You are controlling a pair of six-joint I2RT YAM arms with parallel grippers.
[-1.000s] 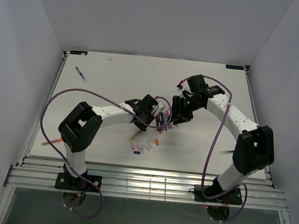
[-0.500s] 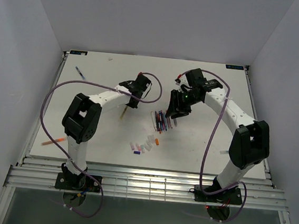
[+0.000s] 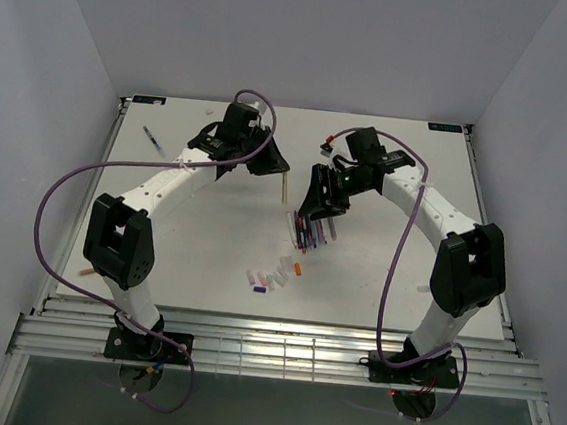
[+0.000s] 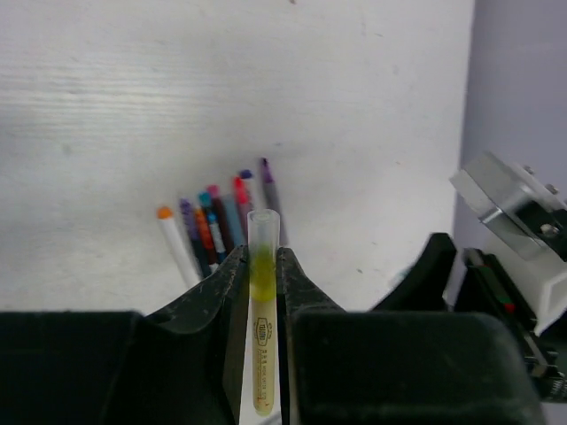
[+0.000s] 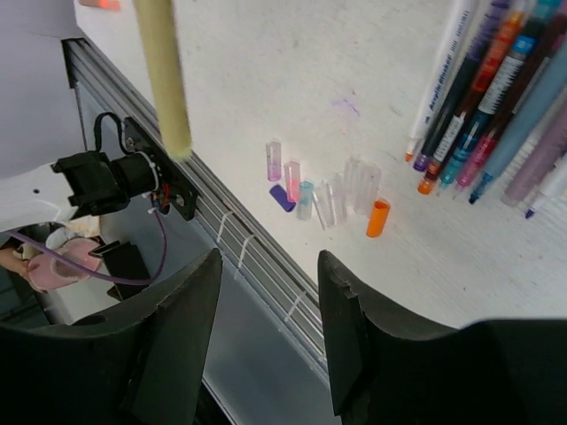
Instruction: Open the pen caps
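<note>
My left gripper [image 3: 271,164] is shut on a pale yellow pen [image 3: 283,184], which hangs above the back middle of the table. In the left wrist view the pen [image 4: 263,266] stands clamped between the jaws of the left gripper [image 4: 263,258], its clear end poking out past them. My right gripper [image 3: 314,210] hovers open over the bundle of pens [image 3: 307,231]. Nothing lies between the fingers of the right gripper [image 5: 266,288]. Loose pen caps [image 5: 328,190] lie below the bundle, among them an orange cap [image 5: 378,218] and a pink one [image 5: 292,181].
A dark blue pen [image 3: 152,139] lies at the back left. An orange pen [image 3: 97,271] rests by the table's left front corner, and another pen [image 3: 427,286] lies beside the right arm. The slatted front rail [image 3: 271,347] runs along the near edge.
My left arm has swung from the pen bundle up to the back middle, carrying the yellow pen. The right gripper has opened wider and shifted slightly left.
</note>
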